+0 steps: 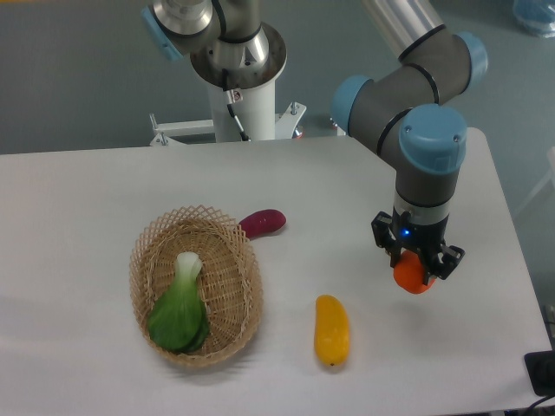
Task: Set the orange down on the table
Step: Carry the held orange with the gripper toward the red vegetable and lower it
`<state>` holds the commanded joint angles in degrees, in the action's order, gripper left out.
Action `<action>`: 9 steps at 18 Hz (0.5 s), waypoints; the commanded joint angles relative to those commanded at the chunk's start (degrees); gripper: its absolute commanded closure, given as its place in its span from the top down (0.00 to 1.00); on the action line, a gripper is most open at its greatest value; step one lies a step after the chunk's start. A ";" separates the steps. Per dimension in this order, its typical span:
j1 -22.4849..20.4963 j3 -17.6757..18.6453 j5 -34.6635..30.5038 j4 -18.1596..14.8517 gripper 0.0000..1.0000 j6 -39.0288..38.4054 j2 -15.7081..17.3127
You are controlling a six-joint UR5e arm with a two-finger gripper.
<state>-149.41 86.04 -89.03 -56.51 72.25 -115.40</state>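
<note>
A: Where's the orange (413,276) now?

B: Clamped between the fingers of the gripper (414,270), at the right side of the table (87,191) — well apart from the wicker basket (196,282) with its leafy green (179,310), and to the right of the yellow fruit (331,328). It hangs well above the tabletop

A: So how should the set-down go?

B: Lower straight down until the fruit rests on the white surface, then part the fingers slowly — it's round, so a hasty release could send it rolling toward the right edge. Lift vertically afterwards, clear of the fruit; the purple thing (263,223) beside the basket is nowhere near the path
</note>
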 joint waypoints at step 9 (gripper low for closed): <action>0.88 0.71 0.00 0.17 0.58 -0.09 -0.96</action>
<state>-148.54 86.75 -89.03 -56.34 72.16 -116.36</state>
